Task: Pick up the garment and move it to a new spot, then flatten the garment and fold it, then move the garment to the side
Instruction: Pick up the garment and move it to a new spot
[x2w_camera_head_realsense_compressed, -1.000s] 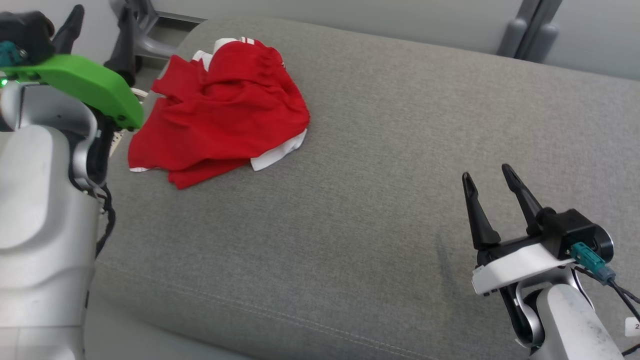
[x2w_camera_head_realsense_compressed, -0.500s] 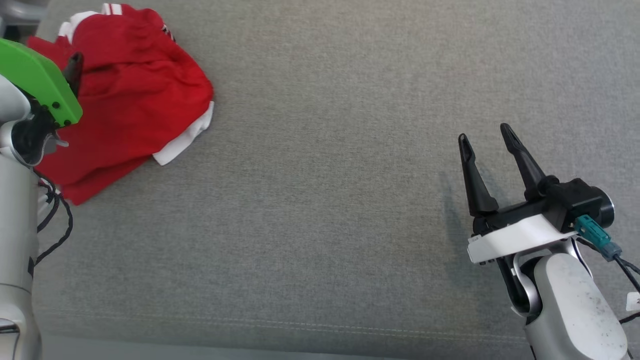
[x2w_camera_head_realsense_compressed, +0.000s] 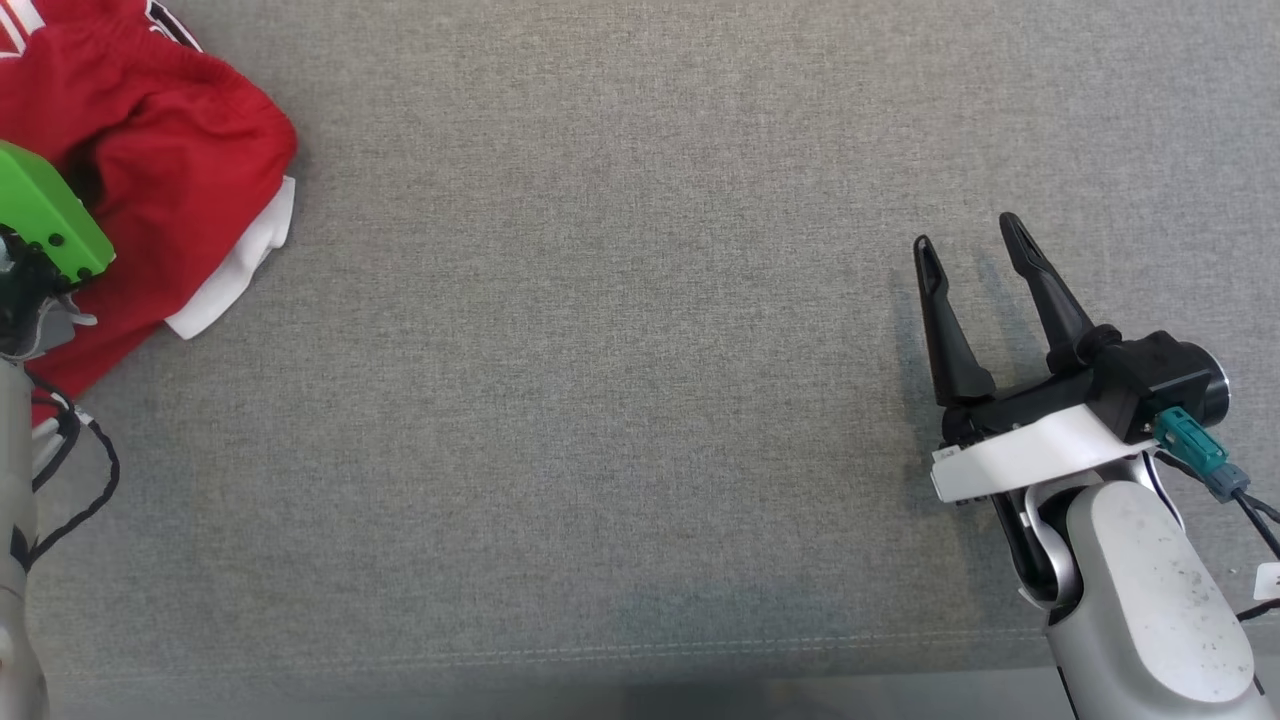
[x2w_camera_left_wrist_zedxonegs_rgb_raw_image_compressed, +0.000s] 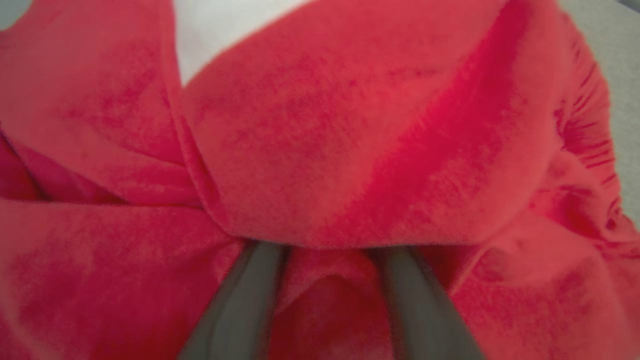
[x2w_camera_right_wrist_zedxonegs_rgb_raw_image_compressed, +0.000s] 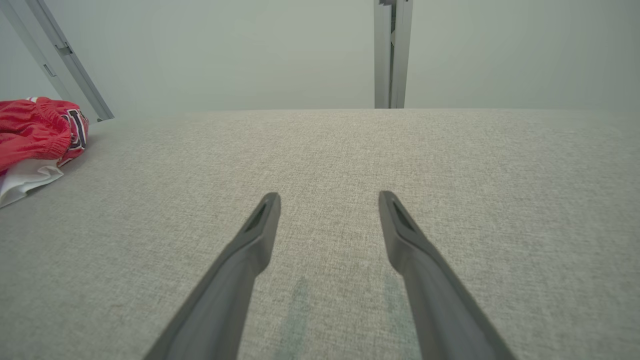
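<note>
The garment (x2w_camera_head_realsense_compressed: 170, 150) is a crumpled red piece with white trim, lying at the far left of the grey cushion. My left arm's green wrist mount (x2w_camera_head_realsense_compressed: 45, 225) sits over its near edge. In the left wrist view the left gripper (x2w_camera_left_wrist_zedxonegs_rgb_raw_image_compressed: 325, 250) is pushed into the red cloth (x2w_camera_left_wrist_zedxonegs_rgb_raw_image_compressed: 350, 150). A fold covers both fingertips and cloth bunches between the fingers (x2w_camera_left_wrist_zedxonegs_rgb_raw_image_compressed: 250, 300). My right gripper (x2w_camera_head_realsense_compressed: 967, 233) stands open over bare cushion at the right, holding nothing. The right wrist view shows its fingers spread (x2w_camera_right_wrist_zedxonegs_rgb_raw_image_compressed: 328, 196) and the garment (x2w_camera_right_wrist_zedxonegs_rgb_raw_image_compressed: 35, 125) far off to the left.
The grey cushion (x2w_camera_head_realsense_compressed: 620, 400) stretches wide between the two arms, with its front seam (x2w_camera_head_realsense_compressed: 640, 650) near the bottom of the head view. A pale wall and a metal post (x2w_camera_right_wrist_zedxonegs_rgb_raw_image_compressed: 392, 55) stand behind the cushion. A black cable (x2w_camera_head_realsense_compressed: 75, 500) hangs from the left arm.
The head camera has swung, so the whole picture has shifted left and up. My left gripper has gone down into the garment, its fingers now hidden by cloth. The right gripper stays open.
</note>
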